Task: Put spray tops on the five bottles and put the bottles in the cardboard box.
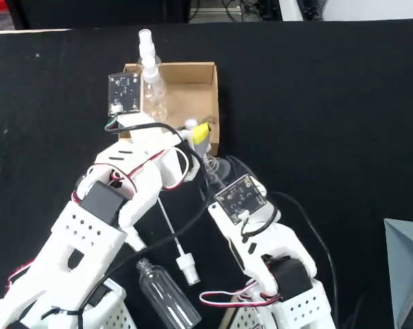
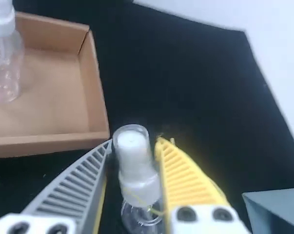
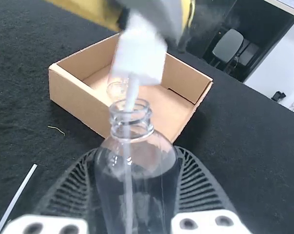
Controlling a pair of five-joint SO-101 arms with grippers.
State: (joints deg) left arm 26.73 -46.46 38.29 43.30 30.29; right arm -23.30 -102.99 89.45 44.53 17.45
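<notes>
My left gripper is shut on a white spray top between its grey and yellow fingers. The top's tube reaches down into the open neck of a clear bottle. That bottle stands upright just in front of the cardboard box, with my right gripper shut on its body. In the high view the spray top sits just above the held bottle. Another clear bottle with its spray top on stands in the box's far left corner.
A bare clear bottle lies on the black table near the arm bases. A loose spray top with a long tube lies beside it. A grey object sits at the right edge.
</notes>
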